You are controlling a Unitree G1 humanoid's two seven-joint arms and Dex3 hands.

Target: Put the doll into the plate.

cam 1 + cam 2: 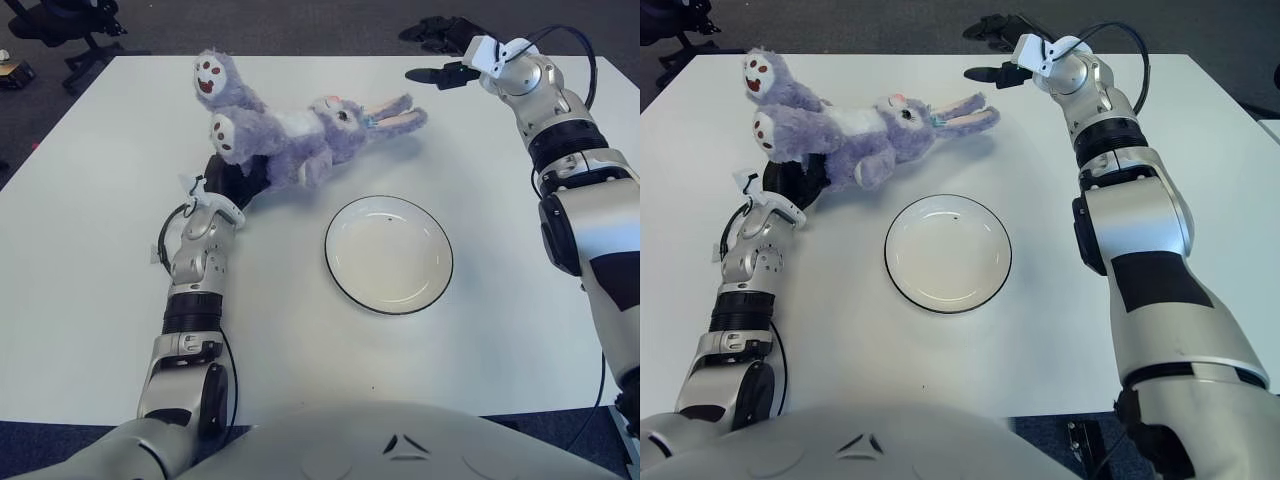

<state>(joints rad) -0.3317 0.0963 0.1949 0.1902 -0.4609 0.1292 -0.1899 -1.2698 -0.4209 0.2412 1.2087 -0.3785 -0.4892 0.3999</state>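
Purple plush rabbit doll (pixel 300 138) lies on the white table (pixel 90 260) beyond the black-rimmed white round plate (pixel 388 253), its lower body gripped by the left hand (pixel 232 180); the right hand (pixel 445 73), fingers extended and holding nothing, is near the far edge.

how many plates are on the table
1. A white plate with a dark rim sits near the table's middle, just in front of the purple bunny doll. Nothing in view looks able to hide another.

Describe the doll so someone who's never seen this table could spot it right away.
On the white table, look to the far left part, beyond the black-rimmed plate. The doll lies there on its side against the left hand: a purple plush rabbit with long pink-lined ears, the only soft toy there.
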